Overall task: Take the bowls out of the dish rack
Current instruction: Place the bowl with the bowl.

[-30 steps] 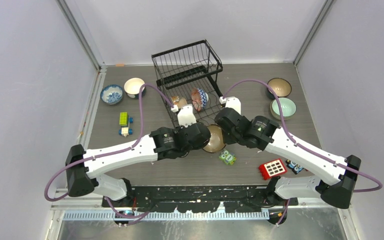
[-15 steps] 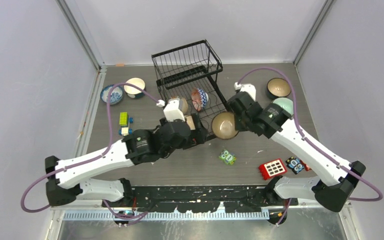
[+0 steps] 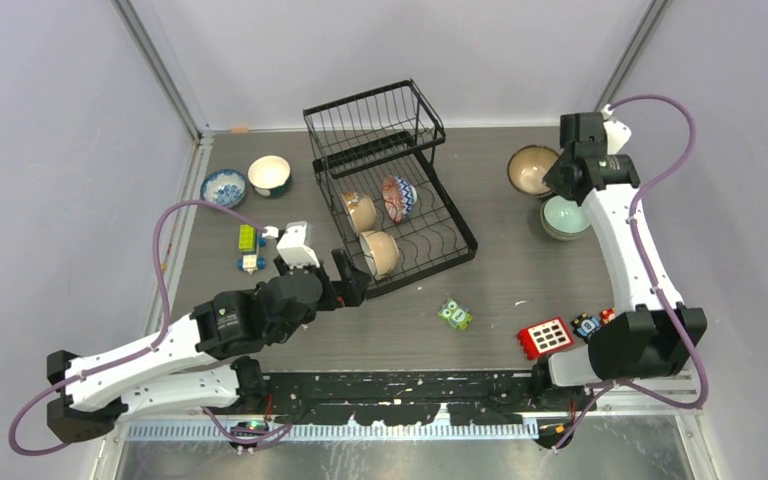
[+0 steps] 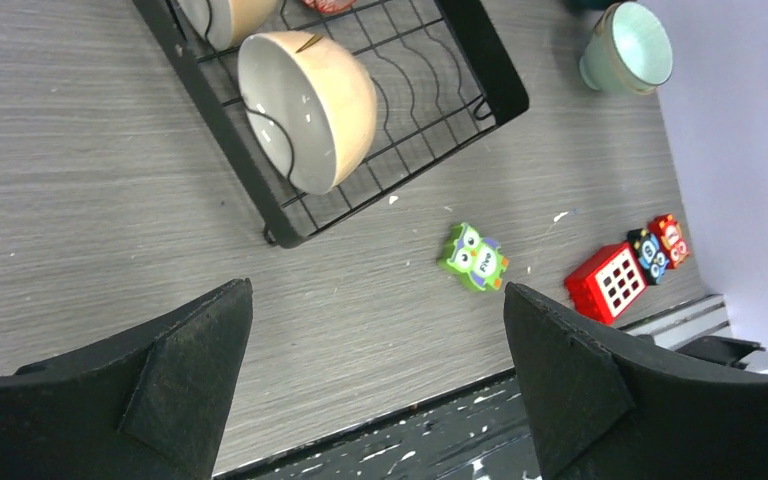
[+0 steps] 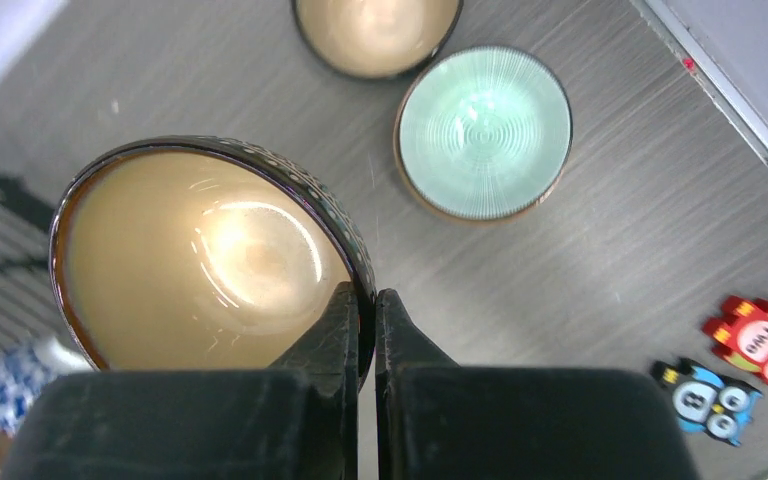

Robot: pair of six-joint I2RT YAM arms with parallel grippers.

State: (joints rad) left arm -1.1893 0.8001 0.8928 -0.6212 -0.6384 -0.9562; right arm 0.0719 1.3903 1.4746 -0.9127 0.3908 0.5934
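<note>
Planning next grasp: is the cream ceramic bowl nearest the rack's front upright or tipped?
Tipped: the cream ceramic bowl stands on edge in the black wire dish rack, opening sideways.

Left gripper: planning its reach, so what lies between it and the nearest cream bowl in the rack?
In the left wrist view, only bare table and the dish rack's rim separate the left gripper from the cream bowl.

green owl block (image 4: 475,258): "Five"; red owl block (image 5: 757,338): "Two"
</note>
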